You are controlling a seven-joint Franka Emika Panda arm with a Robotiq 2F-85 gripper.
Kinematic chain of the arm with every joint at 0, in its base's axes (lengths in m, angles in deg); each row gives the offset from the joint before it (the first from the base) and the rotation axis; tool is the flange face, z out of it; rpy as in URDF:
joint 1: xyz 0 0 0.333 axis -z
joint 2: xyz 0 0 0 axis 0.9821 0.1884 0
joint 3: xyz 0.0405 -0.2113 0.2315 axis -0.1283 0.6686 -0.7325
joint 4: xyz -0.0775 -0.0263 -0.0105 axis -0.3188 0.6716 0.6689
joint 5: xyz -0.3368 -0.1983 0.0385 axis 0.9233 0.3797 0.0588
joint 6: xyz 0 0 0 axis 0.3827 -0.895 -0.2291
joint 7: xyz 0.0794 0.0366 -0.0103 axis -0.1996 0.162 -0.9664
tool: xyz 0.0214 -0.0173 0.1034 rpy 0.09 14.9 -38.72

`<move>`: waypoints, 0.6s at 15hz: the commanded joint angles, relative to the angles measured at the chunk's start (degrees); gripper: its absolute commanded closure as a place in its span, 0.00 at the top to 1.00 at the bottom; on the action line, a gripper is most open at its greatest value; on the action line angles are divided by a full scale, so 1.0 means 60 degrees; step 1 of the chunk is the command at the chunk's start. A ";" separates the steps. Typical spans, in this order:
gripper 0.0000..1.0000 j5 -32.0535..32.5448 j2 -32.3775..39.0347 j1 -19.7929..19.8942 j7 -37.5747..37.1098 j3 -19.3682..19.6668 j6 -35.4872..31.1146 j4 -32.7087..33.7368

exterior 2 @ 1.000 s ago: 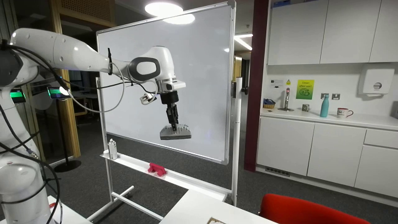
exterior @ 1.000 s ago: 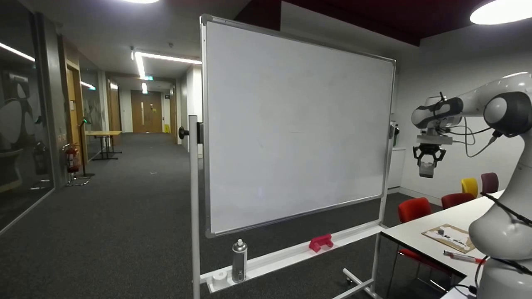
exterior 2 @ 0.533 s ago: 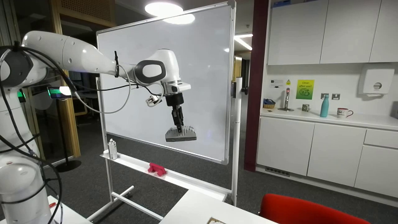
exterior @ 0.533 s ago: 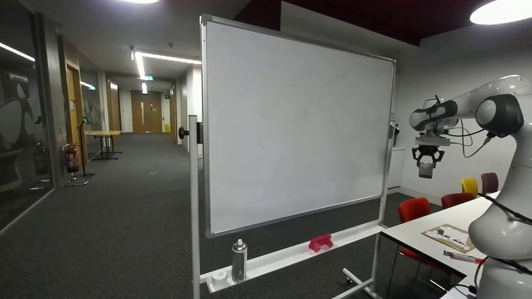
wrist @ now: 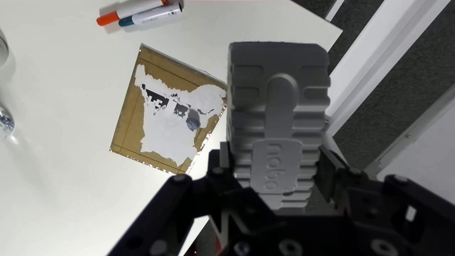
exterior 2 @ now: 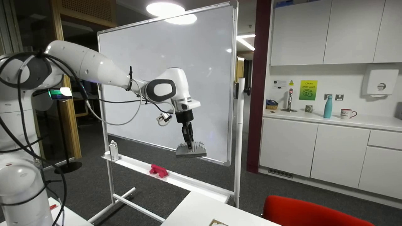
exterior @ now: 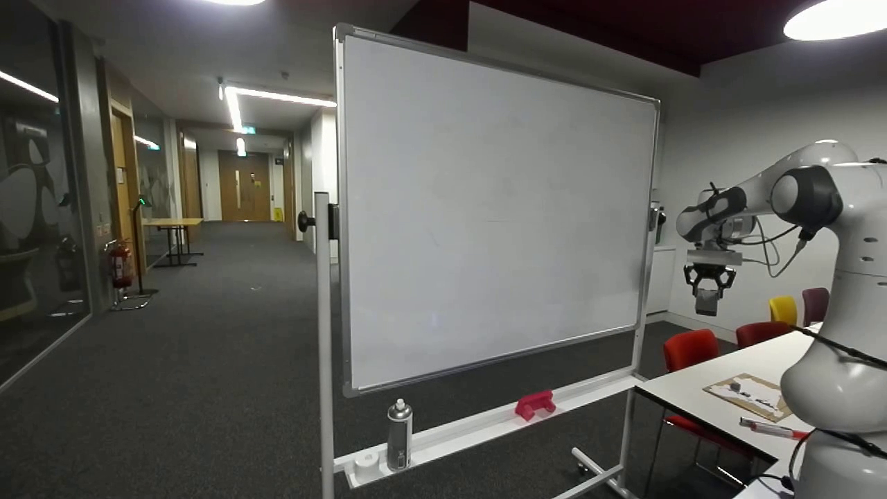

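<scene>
- End effector: the black two-finger gripper (wrist: 275,163) clamps a grey eraser (wrist: 277,113), one finger against each long side.
- Eraser location: suspended in free air at the fingertips, higher than the table (wrist: 53,199) and apart from the whiteboard (exterior: 492,208).
- Eraser geometry: flat, straight base; arched back with regular transverse ribs; round-ended channel along the centre; smooth rectangular pad marked "nobo". The body resembles moulded plastic with a matt finish.
- Whiteboard: smooth, glossy rectangular sheet, edged by a slim, grey metallic frame (exterior 2: 234,78).
- Tray (exterior: 464,435): long, narrow white channel below the whiteboard. It carries an upright cylindrical spray can (exterior: 400,443) of metallic appearance, a low, round white item (exterior: 366,463) just beside the can, and a pinkish-red angular part (exterior: 535,405) near mid-length.
- Table: flat, smooth white top. On it lies a four-sided brown panel (wrist: 129,124) faced with ragged, torn white paper (wrist: 167,131); a small, irregular grey lump (wrist: 192,123) rests on the paper.
- Markers: orange-capped marker (wrist: 131,11) and teal-capped marker (wrist: 151,16), slim white cylinders side by side near the panel.
- Red chair (exterior 2: 311,212): curved, smooth backrest beside the table.
</scene>
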 commanded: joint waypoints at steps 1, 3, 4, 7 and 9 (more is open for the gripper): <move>0.32 0.0048 0.1738 0.0236 -0.0321 0.0306 -0.1422 0.0369; 0.32 0.0074 0.2533 0.0238 -0.0482 0.0501 -0.1681 0.0585; 0.57 -0.0045 0.1909 0.0095 -0.0241 0.0471 -0.1445 0.0150; 0.57 -0.0071 0.2707 0.0128 -0.0302 0.0588 -0.1681 0.0435; 0.32 -0.0063 0.2730 0.0123 -0.0312 0.0590 -0.1694 0.0528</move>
